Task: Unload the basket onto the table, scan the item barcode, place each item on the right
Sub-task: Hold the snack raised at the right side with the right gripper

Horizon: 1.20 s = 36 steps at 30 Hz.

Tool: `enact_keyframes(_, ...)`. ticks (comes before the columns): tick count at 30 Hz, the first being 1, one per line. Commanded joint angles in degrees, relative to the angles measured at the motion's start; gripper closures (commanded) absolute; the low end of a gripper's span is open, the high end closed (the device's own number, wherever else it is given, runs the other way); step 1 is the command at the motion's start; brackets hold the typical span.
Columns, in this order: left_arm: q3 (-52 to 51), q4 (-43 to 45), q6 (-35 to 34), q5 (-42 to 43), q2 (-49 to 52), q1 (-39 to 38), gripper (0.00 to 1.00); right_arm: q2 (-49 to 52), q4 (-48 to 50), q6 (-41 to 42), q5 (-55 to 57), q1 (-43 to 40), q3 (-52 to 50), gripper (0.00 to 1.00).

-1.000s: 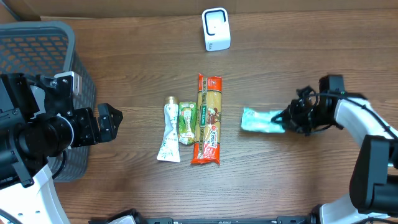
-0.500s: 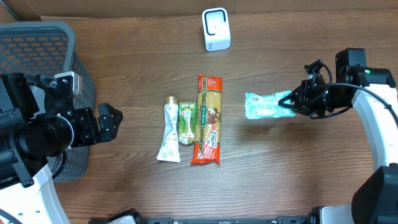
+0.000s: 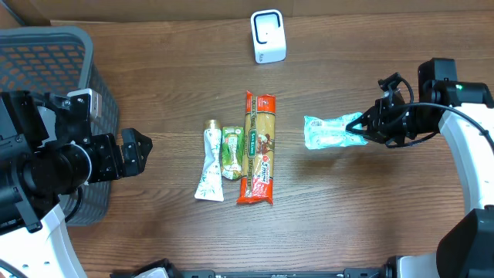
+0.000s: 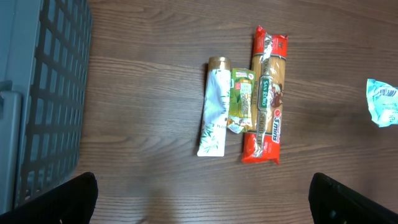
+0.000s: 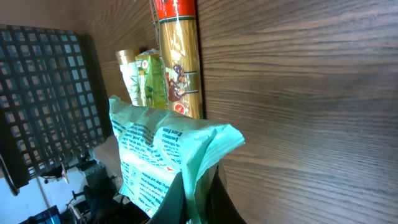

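item: mint-green packet [image 3: 328, 131] is hanging right of the pasta pack [image 3: 257, 148], seemingly off the table | right gripper [image 3: 363, 128] is clenching its tail end | left gripper [image 3: 139, 152] is idling, jaws spread | advice: keep turning the barcode face toward the white scanner [image 3: 268, 36], holding the grip steady | change: packet is sitting farther up-table than a second ago

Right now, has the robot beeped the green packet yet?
Not yet, it seems. Done: the right gripper is shut on the end of the green packet, lifted off the table. In hand: it holds the packet well short of the white scanner. Left: show the barcode to the scanner. The tube, small sachet and spaghetti lie in a row; the left gripper is open, empty.
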Motion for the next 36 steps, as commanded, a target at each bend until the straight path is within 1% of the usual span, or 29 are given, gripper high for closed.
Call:
enact_keyframes(1,-0.04,0.07,0.44,0.0,0.2,0.28,0.0,-1.84,-0.98,-1.55,-1.64,0.13,4.0,0.96)
enact_keyframes(7,-0.04,0.07,0.44,0.0,0.2,0.28,0.0,-1.88,-4.85,-4.87,-1.36,0.13,7.5,0.96)
enact_keyframes(13,-0.04,0.07,0.44,0.0,0.2,0.28,0.01,-2.78,-4.98,-4.81,-0.5,0.13,9.73,0.96)
enact_keyframes(19,-0.04,0.07,0.44,0.0,0.2,0.28,0.0,-2.89,-5.42,-4.83,1.01,0.13,9.97,0.96)
enact_keyframes(36,-0.04,0.07,0.44,0.0,0.2,0.28,0.0,-2.89,-5.84,-5.79,0.96,0.13,9.97,0.96)
